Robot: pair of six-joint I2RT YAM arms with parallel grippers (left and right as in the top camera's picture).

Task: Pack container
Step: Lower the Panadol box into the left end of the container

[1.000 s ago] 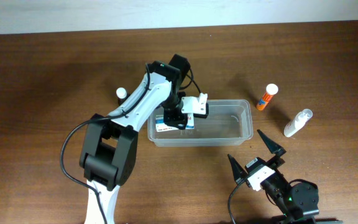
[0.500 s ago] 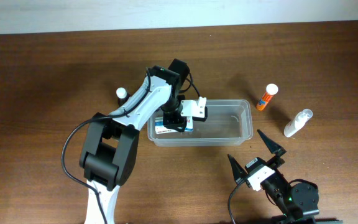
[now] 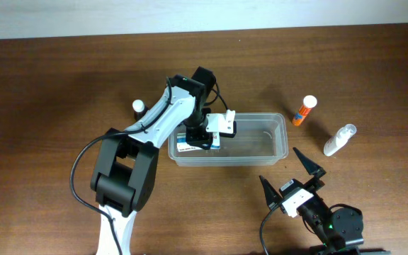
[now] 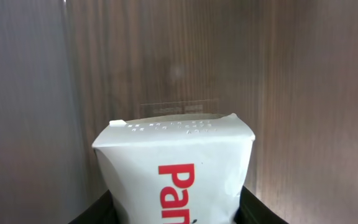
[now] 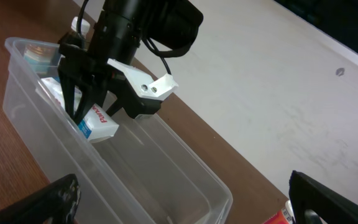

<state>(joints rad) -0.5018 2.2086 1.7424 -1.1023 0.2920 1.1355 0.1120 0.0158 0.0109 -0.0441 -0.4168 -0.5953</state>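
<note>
One container (image 3: 275,157) around left claw (image 3: 198,139) and box (image 3: 185,147)

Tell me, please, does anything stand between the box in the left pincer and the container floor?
Nothing visible does. The left pincer holds the white box inside the container, at its left end, and the floor around it looks bare.

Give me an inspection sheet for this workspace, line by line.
Surface: brown wooden table.
Job's things: clear container mid-table; white box with red lettering held in its left end.
Clutter: orange bottle and white clear-capped bottle right of the container; small white-capped item to its left.
Grippers: left gripper shut on the white box; right gripper open, holding nothing.
Cables: black cable looping beside the left arm; another by the right arm.
Surroundings: pale wall strip beyond the far edge.
</note>
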